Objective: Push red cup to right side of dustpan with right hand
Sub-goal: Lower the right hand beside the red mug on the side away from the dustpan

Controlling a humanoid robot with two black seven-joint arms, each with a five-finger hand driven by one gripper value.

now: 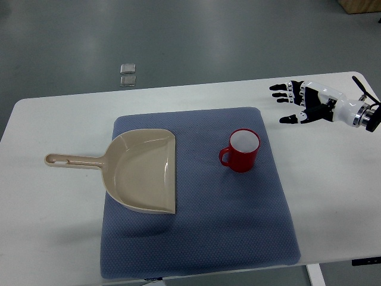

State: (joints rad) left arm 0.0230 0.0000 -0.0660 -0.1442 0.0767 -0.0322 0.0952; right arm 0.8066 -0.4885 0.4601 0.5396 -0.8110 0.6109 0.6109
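Note:
A red cup point(241, 151) with a white inside stands upright on the blue mat point(196, 238), its handle pointing left. To its left lies a beige dustpan point(144, 170), open mouth facing the cup and handle reaching left off the mat. My right hand point(293, 102) hovers over the white table at the upper right, fingers spread and holding nothing, well clear of the cup. The left arm is out of view.
The white table point(53, 226) ends at the front and at the left. Two small grey squares point(128, 74) lie on the floor beyond the table's far edge. A tan box corner point(360, 6) shows at the top right.

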